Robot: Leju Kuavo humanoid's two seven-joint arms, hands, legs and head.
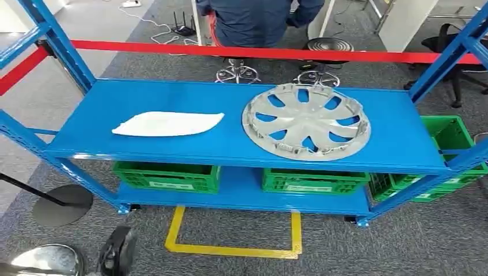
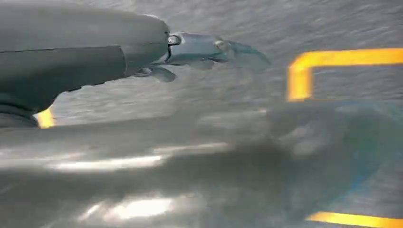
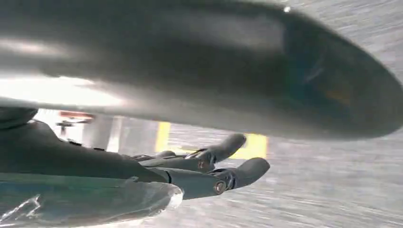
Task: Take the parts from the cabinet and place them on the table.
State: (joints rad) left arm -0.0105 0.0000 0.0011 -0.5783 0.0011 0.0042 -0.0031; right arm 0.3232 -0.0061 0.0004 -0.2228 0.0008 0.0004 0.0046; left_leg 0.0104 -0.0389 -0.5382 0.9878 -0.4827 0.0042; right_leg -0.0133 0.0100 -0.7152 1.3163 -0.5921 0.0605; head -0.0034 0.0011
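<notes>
Two parts wait on the blue shelf while our hands hang low, holding nothing.

The hubcap (image 1: pixel 306 121) lies flat right of centre on the top shelf (image 1: pixel 144 100) and the white panel (image 1: pixel 168 123) lies flat to its left, well apart, both centred about halfway back, which we judge keeps them in reach. Our left hand (image 2: pixel 209 50) and right hand (image 3: pixel 214 168) hang over the carpet, fingers stretched out and loosely apart. Green crates (image 1: pixel 167 176) sit below. Both wrist views are blurred, and the table is out of sight.
</notes>
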